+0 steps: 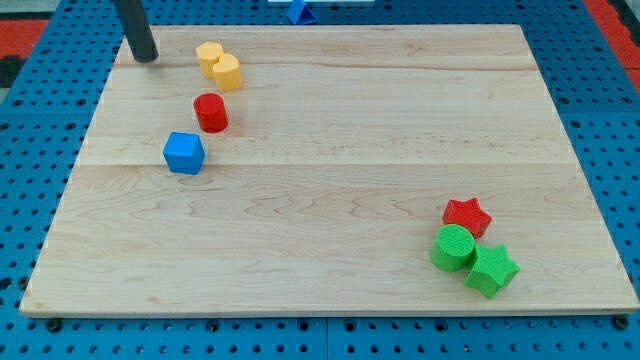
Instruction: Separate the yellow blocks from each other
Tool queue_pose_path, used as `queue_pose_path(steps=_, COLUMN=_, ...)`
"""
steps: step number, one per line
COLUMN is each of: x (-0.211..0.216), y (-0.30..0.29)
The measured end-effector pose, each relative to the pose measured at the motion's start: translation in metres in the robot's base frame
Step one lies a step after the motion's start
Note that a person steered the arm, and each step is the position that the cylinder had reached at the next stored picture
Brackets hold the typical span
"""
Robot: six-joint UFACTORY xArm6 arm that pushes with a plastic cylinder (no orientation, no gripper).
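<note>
Two yellow blocks sit touching each other near the view's top left: one yellow block (209,55) at the upper left and a second yellow block (227,72) just below and right of it. My tip (146,58) is on the board to the left of the yellow pair, apart from them by a short gap.
A red cylinder (211,112) sits below the yellow pair, and a blue block (184,153) below that. At the bottom right stand a red star (467,216), a green cylinder (454,247) and a green star (491,269) close together. A blue object (299,11) lies beyond the board's top edge.
</note>
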State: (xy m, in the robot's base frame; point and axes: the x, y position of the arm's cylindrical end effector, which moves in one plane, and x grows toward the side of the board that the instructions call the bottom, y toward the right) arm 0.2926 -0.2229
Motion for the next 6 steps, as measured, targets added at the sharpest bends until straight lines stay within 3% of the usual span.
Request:
queue_pose_path(steps=1, x=0.011, y=0.059)
queue_pose_path(steps=3, x=-0.042, y=0.088)
queue_pose_path(steps=5, x=-0.038, y=0.181)
queue_pose_path(steps=6, x=-0.031, y=0.156)
